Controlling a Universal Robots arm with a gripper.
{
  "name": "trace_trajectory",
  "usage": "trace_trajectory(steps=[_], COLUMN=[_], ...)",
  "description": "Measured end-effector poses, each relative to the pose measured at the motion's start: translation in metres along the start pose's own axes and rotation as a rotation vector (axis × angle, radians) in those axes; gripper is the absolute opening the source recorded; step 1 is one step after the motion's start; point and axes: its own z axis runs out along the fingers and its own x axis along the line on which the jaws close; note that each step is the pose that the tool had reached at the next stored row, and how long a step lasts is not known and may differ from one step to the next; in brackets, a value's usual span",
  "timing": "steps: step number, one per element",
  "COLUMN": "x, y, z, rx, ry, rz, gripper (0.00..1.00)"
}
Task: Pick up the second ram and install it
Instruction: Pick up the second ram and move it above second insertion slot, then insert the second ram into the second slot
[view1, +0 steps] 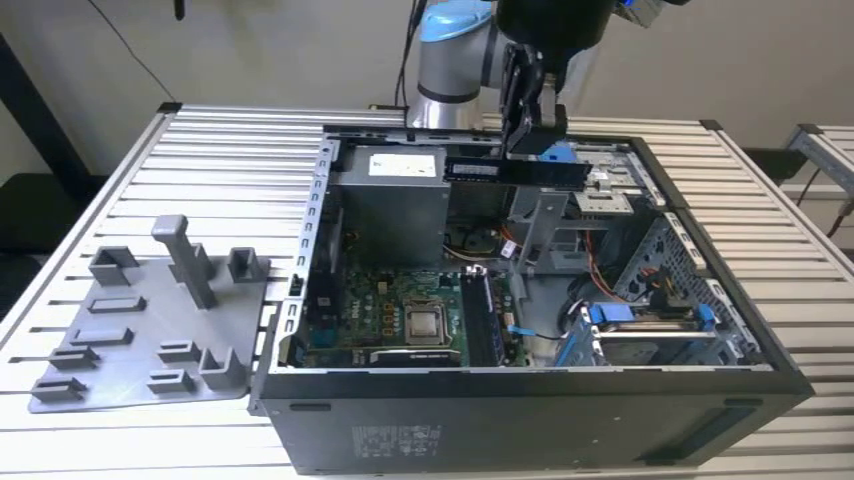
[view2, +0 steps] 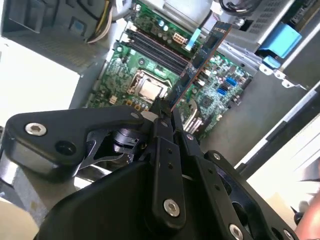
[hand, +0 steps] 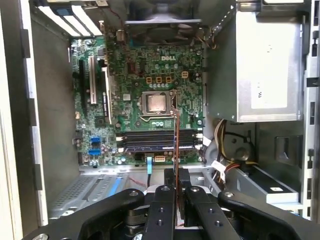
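- The second ram (view1: 515, 171) is a long, thin, flat stick: a dark board with black chips along its face.
- It is clamped at one long edge between the fingers of the gripper (view1: 525, 150), clear of every surface, with its long side level in the exterior view.
- It hangs over the open computer case (view1: 534, 385).
- In the first wrist view it shows edge-on, as a thin line above the motherboard's memory slots (hand: 155, 140), not seated in them.

Case (view1: 507, 410) open above, memory slots (hand: 157, 141) unobstructed, power supply (hand: 260, 65) close beside
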Motion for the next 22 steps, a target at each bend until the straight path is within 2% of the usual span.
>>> trace_trajectory(steps=[4, 7, 22], x=[-0.0179, -0.0253, -0.0270], y=[0.0005, 0.0010, 0.0011], z=[0.0008, 0.0010, 0.0010], rx=[0.0000, 0.0000, 0.0000], ry=[0.0000, -0.0001, -0.0001], rz=[0.000, 0.000, 0.000], gripper=[0.14, 0.14, 0.14])
